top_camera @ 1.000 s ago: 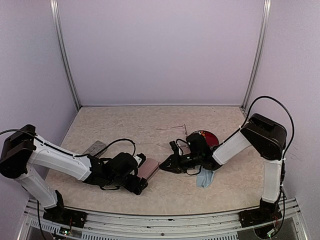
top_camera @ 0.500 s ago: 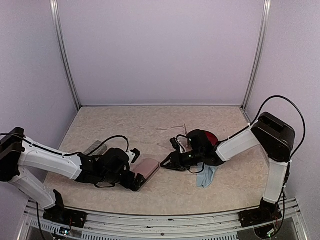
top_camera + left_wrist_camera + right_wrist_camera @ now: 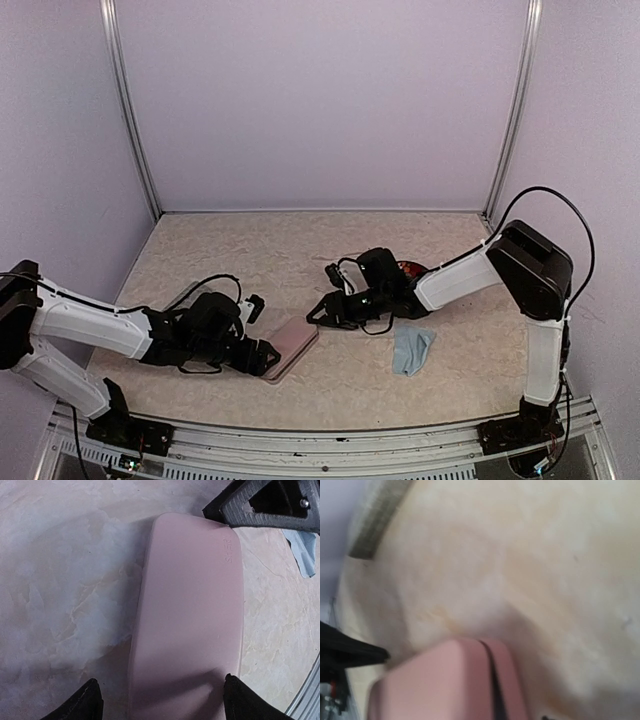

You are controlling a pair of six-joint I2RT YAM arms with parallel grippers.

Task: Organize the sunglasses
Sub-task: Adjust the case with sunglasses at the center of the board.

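Note:
A round dish-like thing shows only as a red sliver behind my right arm. The pale pair (image 3: 350,257) of sunglasses is a faint thin outline on the table behind that arm. A closed pink case (image 3: 292,346) lies flat between my grippers, and it also shows in the left wrist view (image 3: 192,615). My left gripper (image 3: 165,702) is open, with its fingers either side of the case's near end. My right gripper (image 3: 318,313) is at the case's far end. Its wrist view is blurred, with the case (image 3: 445,680) at the bottom and a black finger at the left edge.
A light-blue cloth (image 3: 412,350) lies right of the pink case, under my right forearm. A grey case (image 3: 198,296) lies behind my left arm, partly hidden by cable. The metal rail (image 3: 320,436) runs along the near table edge.
My left gripper has drawn back to the left and closed a little, leaving the pink case flat on the table. My right gripper has moved left and farther back to the case's far end.

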